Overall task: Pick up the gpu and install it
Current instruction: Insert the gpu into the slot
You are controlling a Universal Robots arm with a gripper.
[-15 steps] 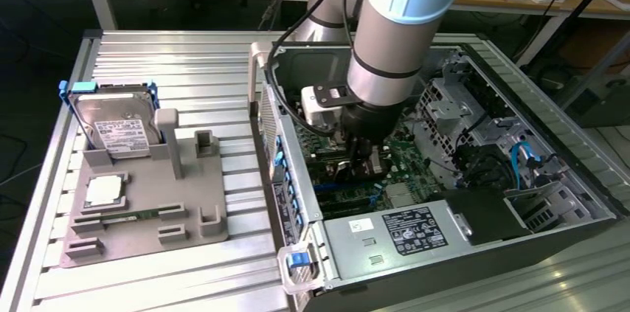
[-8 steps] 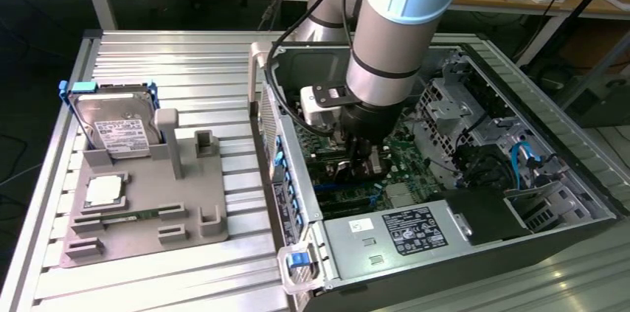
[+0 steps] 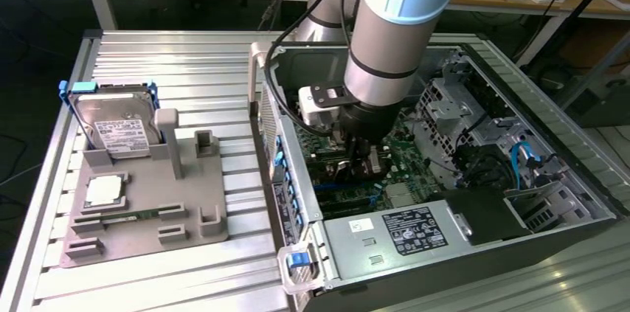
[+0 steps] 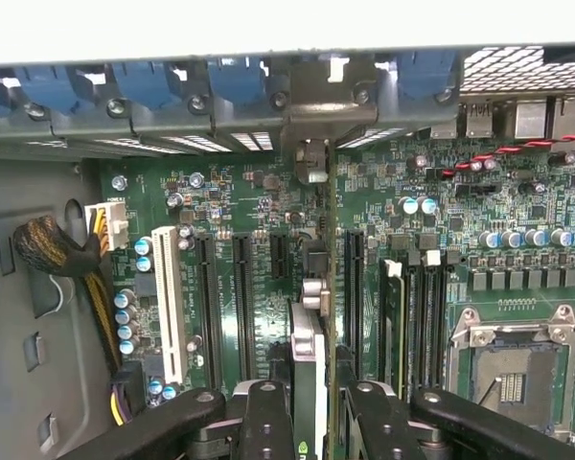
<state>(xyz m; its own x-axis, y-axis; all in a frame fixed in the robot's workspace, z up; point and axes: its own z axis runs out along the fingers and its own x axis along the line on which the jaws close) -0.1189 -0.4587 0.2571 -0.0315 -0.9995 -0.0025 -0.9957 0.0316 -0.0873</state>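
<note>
As the grey robot arm [image 3: 394, 32] reaches down into the open black computer case [image 3: 551, 201] on the ribbed aluminium worktop [image 3: 167, 61], the exterior view puts the end effector [image 3: 359, 158] low over the green motherboard [image 3: 414, 142], near the middle of the case. Away on the exterior view's left, the grey plastic holder [image 3: 187, 231] carries the silver hard drive in its blue frame [image 3: 113, 124], well apart from the action.

Over to the wrist view: the 2 black fingers [image 4: 265, 422] are clenched on the gpu [image 4: 307, 359], a thin light grey card seen edge-on. It stands upright between them and points toward the row of blue latches [image 4: 235, 81] at the case wall. It's lined up among the long black expansion slots [image 4: 240, 287], right down at board level.

By my reading the pick-up is done and the card is at its slot. Whether its edge is pressed fully home I cannot tell, and the grip has not yet been let go.
</note>
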